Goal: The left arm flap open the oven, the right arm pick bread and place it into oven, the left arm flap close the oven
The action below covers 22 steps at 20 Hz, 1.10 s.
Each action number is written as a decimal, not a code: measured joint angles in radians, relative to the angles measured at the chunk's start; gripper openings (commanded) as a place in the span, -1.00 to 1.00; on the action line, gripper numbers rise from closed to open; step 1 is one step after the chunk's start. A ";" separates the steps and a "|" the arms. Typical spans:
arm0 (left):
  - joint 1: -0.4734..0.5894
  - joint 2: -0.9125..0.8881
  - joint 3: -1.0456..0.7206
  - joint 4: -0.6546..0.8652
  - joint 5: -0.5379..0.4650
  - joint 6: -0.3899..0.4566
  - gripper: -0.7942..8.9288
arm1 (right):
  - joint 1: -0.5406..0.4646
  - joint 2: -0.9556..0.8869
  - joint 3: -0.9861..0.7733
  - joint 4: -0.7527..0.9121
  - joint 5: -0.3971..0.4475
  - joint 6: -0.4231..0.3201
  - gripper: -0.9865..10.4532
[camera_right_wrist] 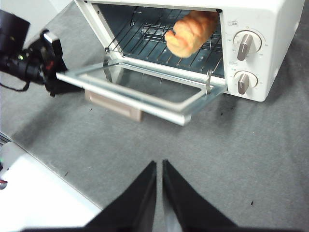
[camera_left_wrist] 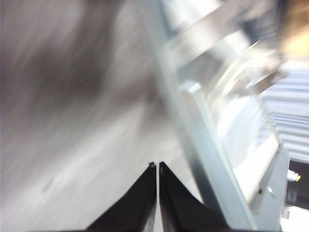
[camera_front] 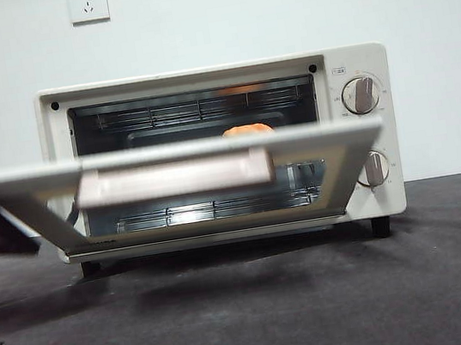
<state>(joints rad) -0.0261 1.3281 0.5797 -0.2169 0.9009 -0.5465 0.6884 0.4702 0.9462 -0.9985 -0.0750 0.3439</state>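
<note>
The cream-white oven (camera_front: pixel 353 63) stands in the middle of the table with its door (camera_front: pixel 175 153) slanting upward, half open. Its beige handle (camera_front: pixel 175 179) faces the front view. The golden-brown bread (camera_right_wrist: pixel 190 31) lies on the wire rack inside, toward the knob side, and only its top (camera_front: pixel 248 130) peeks over the door. My left gripper (camera_left_wrist: pixel 157 166) is shut with nothing in it, right beside the door's outer corner (camera_left_wrist: pixel 207 145); that view is blurred. The left arm (camera_right_wrist: pixel 34 63) reaches in at that corner. My right gripper (camera_right_wrist: pixel 159 164) is shut and empty, hovering well back from the oven.
Two beige knobs (camera_front: pixel 362 95) sit on the oven's right panel. The grey table (camera_front: pixel 251 308) spreads out in front of the oven. A white surface (camera_right_wrist: pixel 34 198) borders the table's edge. Wall sockets (camera_front: pixel 88 1) are on the white wall behind.
</note>
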 measured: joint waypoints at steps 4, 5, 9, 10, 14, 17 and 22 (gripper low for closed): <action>0.008 -0.032 0.061 0.187 0.014 -0.124 -0.81 | 0.000 0.000 0.000 0.000 0.000 0.000 -0.80; 0.009 -0.035 0.071 0.248 0.008 -0.159 -0.81 | 0.000 0.000 0.000 0.000 0.000 0.000 -0.80; 0.009 -0.035 0.073 0.471 -0.066 -0.322 -0.81 | 0.000 0.000 0.000 0.000 0.000 0.000 -0.80; 0.009 -0.035 0.073 0.531 -0.068 -0.372 -0.81 | 0.000 0.000 0.000 0.000 0.000 0.000 -0.80; 0.009 -0.037 0.073 0.643 -0.063 -0.458 -0.81 | 0.000 0.000 0.000 0.000 0.000 0.000 -0.80; 0.007 -0.047 0.070 0.680 -0.057 -0.493 -0.81 | 0.000 0.000 0.000 0.001 0.000 0.000 -0.80; 0.011 -0.132 0.070 0.725 -0.065 -0.513 -0.81 | 0.000 0.000 0.000 0.027 0.056 -0.001 -0.80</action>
<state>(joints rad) -0.0151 1.1965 0.6498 0.5079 0.8360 -1.0599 0.6884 0.4702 0.9462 -0.9710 -0.0185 0.3428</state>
